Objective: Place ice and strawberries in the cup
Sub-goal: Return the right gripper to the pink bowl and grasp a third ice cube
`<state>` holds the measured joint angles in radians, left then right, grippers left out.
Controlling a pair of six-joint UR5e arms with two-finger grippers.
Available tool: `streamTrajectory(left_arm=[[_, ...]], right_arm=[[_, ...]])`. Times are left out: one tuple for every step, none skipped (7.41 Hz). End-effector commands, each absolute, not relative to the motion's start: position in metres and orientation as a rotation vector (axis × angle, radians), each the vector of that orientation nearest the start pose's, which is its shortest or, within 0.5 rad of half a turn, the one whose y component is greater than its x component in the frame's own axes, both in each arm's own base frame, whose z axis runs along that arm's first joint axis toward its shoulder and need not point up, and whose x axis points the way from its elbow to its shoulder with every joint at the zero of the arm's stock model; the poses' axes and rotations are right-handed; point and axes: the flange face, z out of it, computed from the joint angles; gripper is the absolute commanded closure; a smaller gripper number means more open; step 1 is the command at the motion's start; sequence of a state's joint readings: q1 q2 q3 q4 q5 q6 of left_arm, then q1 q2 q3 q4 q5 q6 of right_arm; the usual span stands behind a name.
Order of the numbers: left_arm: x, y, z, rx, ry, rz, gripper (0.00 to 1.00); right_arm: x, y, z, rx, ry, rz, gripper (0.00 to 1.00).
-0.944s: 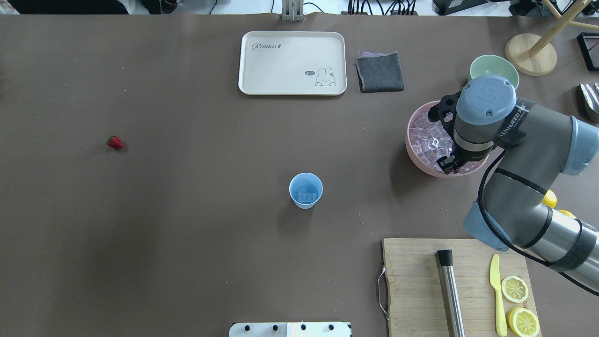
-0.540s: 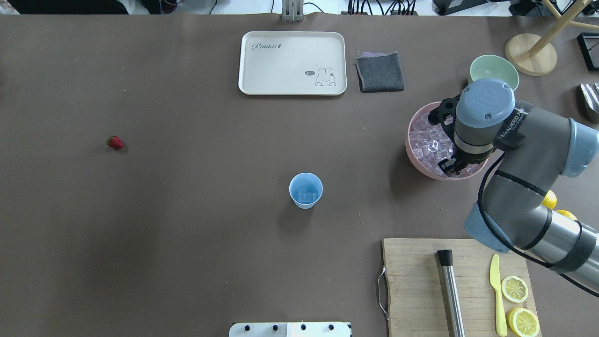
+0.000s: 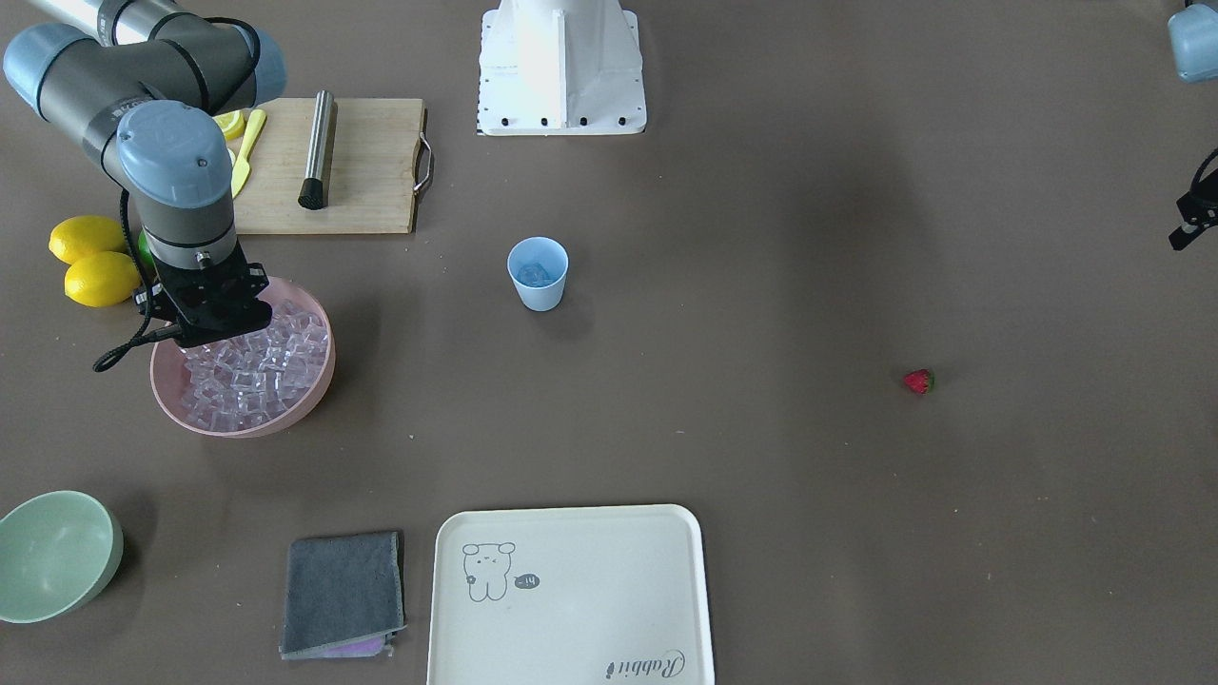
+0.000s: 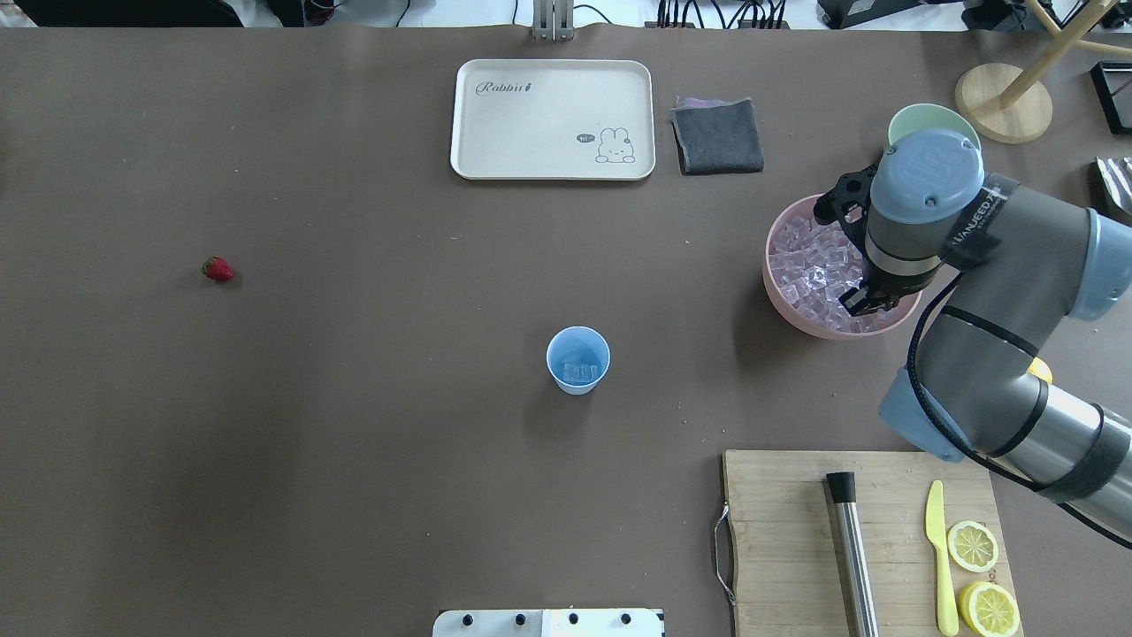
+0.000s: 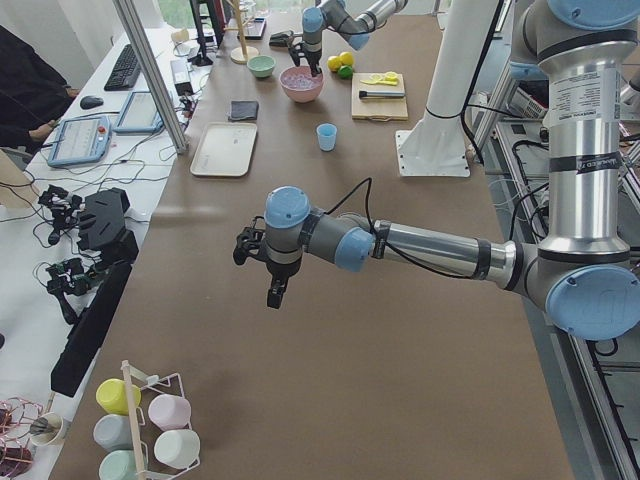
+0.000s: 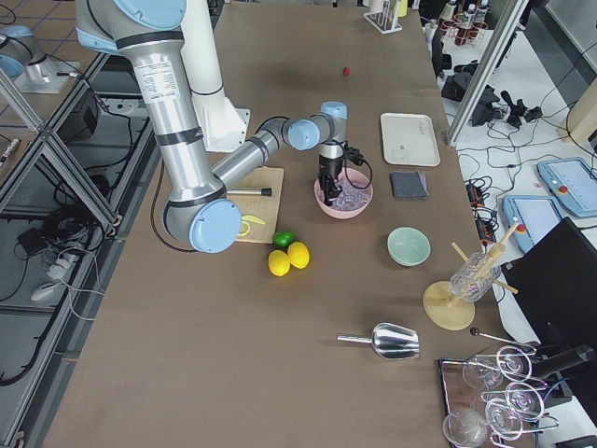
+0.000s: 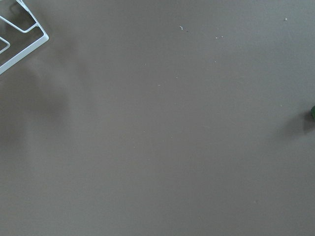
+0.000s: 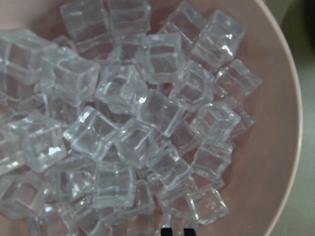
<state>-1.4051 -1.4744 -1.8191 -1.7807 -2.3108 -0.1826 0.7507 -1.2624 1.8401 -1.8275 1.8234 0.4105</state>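
Observation:
The light-blue cup [image 4: 577,361] stands upright mid-table with a few ice cubes [image 4: 581,372] inside. It also shows in the front view [image 3: 538,276]. The strawberry [image 4: 217,269] lies alone far to the left. A pink bowl [image 4: 778,305] at the right is full of ice cubes [image 8: 123,88]. My right gripper [image 4: 862,301] hangs low over the bowl's near side. Its tips [image 8: 176,231] sit close together just above the ice, with nothing between them. My left gripper [image 5: 272,297] hovers over bare table at the left end, and I cannot tell its state.
A pale green bowl [image 4: 920,124] sits just beyond the pink bowl, partly behind my wrist. A cream tray [image 4: 553,119] and a grey cloth [image 4: 716,134] lie at the far side. A cutting board [image 4: 787,531] holds a muddler, a knife and lemon halves. Whole lemons [image 3: 90,257] lie beside the pink bowl.
My right gripper has been closing over the pink bowl. The cup and strawberry have not moved.

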Motion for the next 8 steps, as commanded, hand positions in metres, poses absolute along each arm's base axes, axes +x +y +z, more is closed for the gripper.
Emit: streamTrajectory(left_arm=[[0.011, -0.469, 0.562, 0.209, 0.779, 0.116, 0.03], [0.011, -0.469, 0.562, 0.209, 0.779, 0.116, 0.03], [0.011, -0.469, 0.563, 0.208, 0.779, 0.116, 0.03], [0.011, -0.469, 0.562, 0.210, 0.781, 0.117, 0.03], [0.011, -0.468, 0.562, 0.209, 0.781, 0.116, 0.03], [0.011, -0.468, 0.563, 0.207, 0.781, 0.116, 0.03], [0.011, -0.467, 0.563, 0.207, 0.781, 0.116, 0.03], [0.011, -0.467, 0.563, 0.207, 0.781, 0.116, 0.03]], right_arm=[[-0.352, -0.480, 0.412, 0.117, -0.393, -0.443, 1.00], [-0.352, -0.481, 0.409, 0.122, -0.396, -0.442, 0.77], [-0.352, -0.483, 0.405, 0.128, -0.400, -0.440, 0.50], [-0.355, -0.482, 0.407, 0.126, -0.393, -0.440, 0.41], [-0.356, -0.481, 0.407, 0.127, -0.393, -0.441, 0.41], [-0.355, -0.482, 0.405, 0.126, -0.397, -0.439, 0.44], [-0.344, -0.495, 0.394, 0.138, -0.422, -0.412, 0.47], [-0.331, -0.511, 0.374, 0.108, -0.524, -0.378, 0.47]])
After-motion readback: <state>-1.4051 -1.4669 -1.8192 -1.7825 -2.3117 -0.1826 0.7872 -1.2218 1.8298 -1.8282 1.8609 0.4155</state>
